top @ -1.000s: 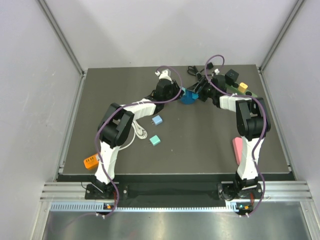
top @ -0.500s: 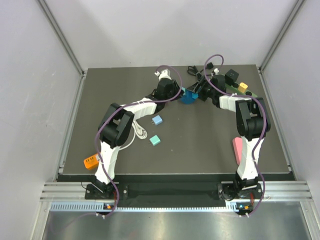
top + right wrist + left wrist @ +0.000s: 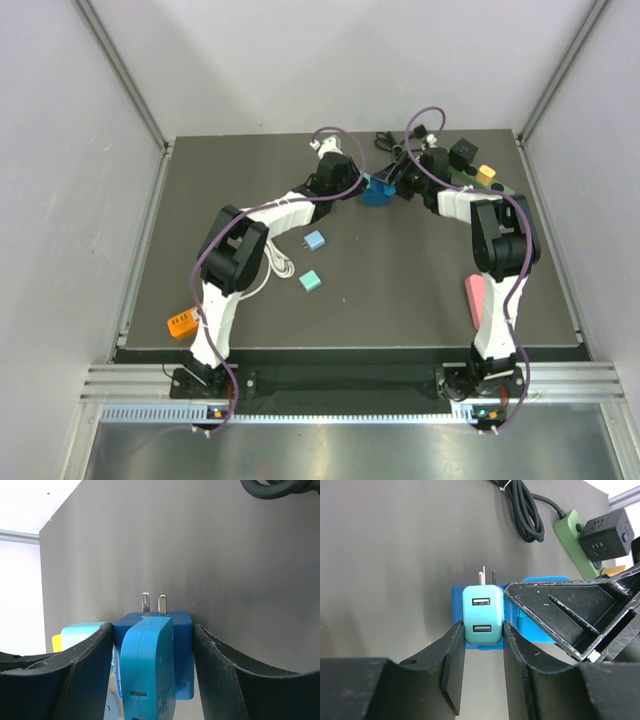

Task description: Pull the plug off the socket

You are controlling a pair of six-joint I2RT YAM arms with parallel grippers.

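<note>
Toward the dark worktop's (image 3: 400, 280) far edge, left pincer (image 3: 483, 630) grips teal 2-port USB charger (image 3: 481, 611) against blue plastic adapter block (image 3: 150, 655) gripped by right pincer (image 3: 152, 630), long green power strip (image 3: 572, 535) near.

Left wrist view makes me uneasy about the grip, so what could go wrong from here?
1. The left gripper pinches only the near end of the teal charger, so it may slip off when pulled.
2. The right gripper, on the blue adapter, sits close alongside, so the two may collide.
</note>
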